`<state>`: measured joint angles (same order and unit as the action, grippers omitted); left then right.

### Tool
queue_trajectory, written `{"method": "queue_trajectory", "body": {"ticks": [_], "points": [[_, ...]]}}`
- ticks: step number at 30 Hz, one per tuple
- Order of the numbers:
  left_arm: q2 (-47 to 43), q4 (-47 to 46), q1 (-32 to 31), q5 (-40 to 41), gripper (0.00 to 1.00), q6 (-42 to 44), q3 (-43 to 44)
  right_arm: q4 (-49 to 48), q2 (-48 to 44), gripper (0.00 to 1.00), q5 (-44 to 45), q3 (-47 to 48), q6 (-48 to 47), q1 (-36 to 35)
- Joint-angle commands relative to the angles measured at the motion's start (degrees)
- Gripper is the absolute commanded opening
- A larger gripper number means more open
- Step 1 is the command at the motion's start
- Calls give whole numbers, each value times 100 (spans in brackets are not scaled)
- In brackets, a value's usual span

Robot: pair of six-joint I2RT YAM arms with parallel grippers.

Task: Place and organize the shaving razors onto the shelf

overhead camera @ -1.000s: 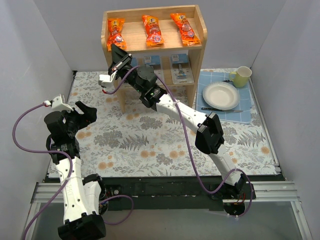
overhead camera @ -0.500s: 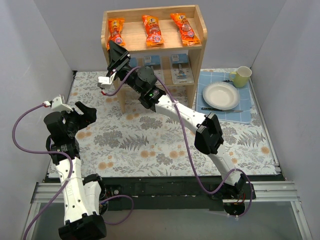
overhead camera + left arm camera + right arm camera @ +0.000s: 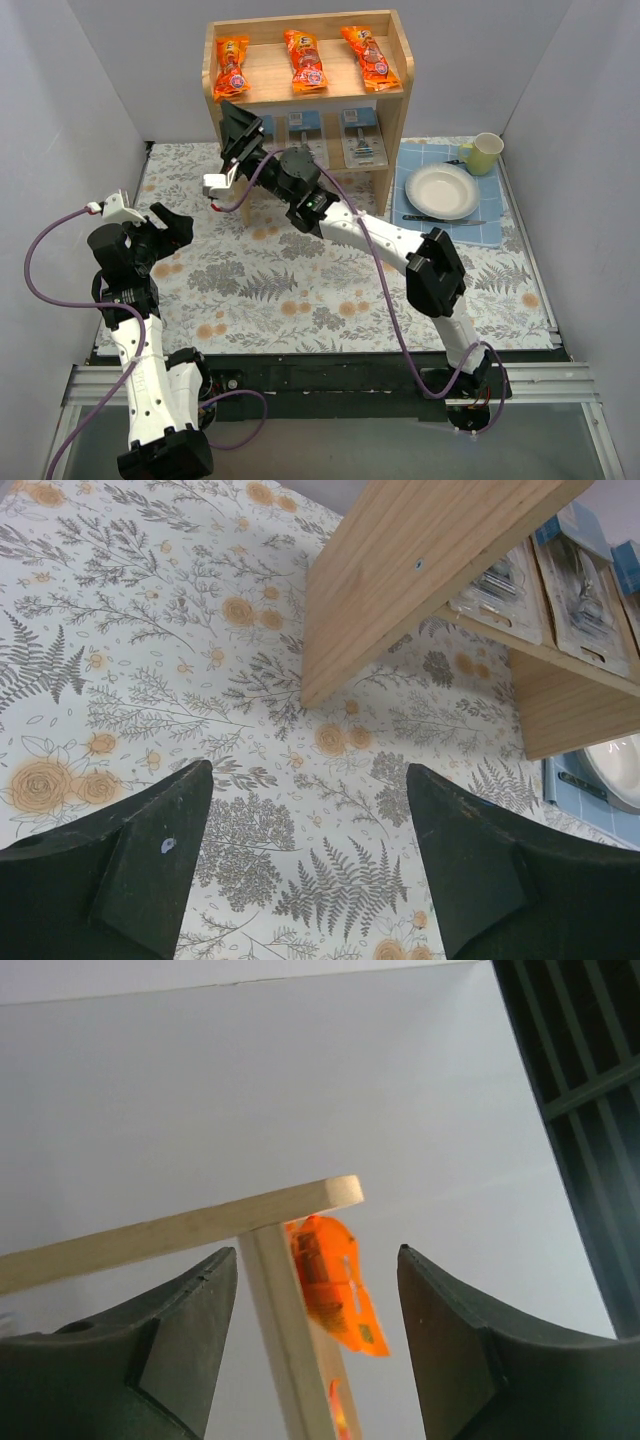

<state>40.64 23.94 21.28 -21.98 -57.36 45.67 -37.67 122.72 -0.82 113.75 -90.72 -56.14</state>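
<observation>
The wooden shelf (image 3: 397,105) stands at the back of the table. On its lower tier, razor packs with blue cards show at the middle (image 3: 303,128) and right (image 3: 362,137). In the left wrist view the shelf (image 3: 400,570) holds three razor packs: left (image 3: 495,588), middle (image 3: 585,592) and a far sliver (image 3: 628,568). My right gripper (image 3: 238,122) is open and empty in front of the tier's left end, hiding that spot from above. In its own view the right gripper (image 3: 318,1252) frames the shelf's top rim (image 3: 150,1235). My left gripper (image 3: 165,225) hangs open and empty over the floral cloth (image 3: 310,770).
Three orange snack packets (image 3: 304,58) lie along the shelf's top tier; two show in the right wrist view. To the shelf's right, a white plate (image 3: 441,190), a yellow-green mug (image 3: 484,152) and a knife (image 3: 445,220) rest on a blue mat (image 3: 495,228). White walls close in both sides.
My right gripper went from shut to open at the shelf's left end and drew back slightly toward the near side. The left arm has not moved.
</observation>
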Motion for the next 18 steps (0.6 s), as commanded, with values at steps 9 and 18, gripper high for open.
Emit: {"method": "queue_trajectory", "body": {"ticks": [9,18], "points": [[119,-487,-1,-1449,98,173,328,434,-2962,94,1449,-3317,2886,-538],[453,-215,-97,-1977,98,796,311,4013,-4946,99,1391,-4708,7058,-204]]}}
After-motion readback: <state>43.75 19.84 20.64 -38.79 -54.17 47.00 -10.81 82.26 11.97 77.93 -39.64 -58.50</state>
